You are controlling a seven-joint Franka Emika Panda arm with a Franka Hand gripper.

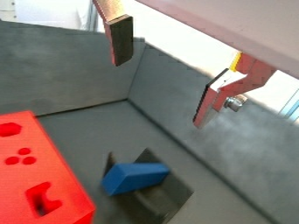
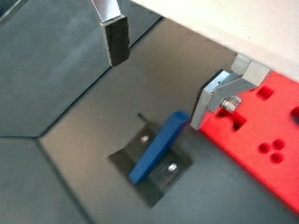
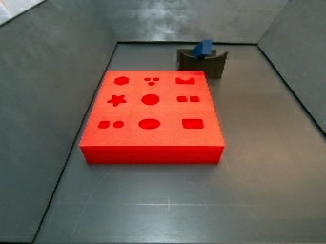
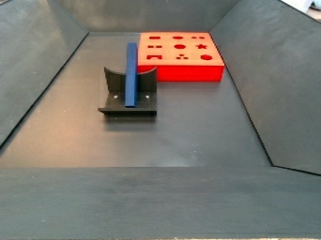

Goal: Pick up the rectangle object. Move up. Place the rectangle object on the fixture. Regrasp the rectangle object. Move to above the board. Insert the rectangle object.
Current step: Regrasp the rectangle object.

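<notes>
Your gripper is hanging wide open above the floor, with nothing between its fingers. You are seeing one finger with its dark pad facing you and another finger as a silver plate with a screw, and the gap between them is showing only bare grey floor. In the other wrist picture the gripper is looking just as spread, again gripping nothing. Neither side view is showing the gripper at all.

You are finding the bar lying on the fixture, away from the fingers. In a side view it is running lengthwise along the fixture's dark bracket, leaning against the upright part. In another side view the bar is sitting on top of the fixture at the far end of the floor, just behind the board. Both wrist views are showing the bar below the open gripper, resting across the fixture.

You are seeing the board lying flat on the floor beside the fixture, not touching it. Its cut-outs are all looking empty. Its red edge is showing in both wrist views near the bar.
</notes>
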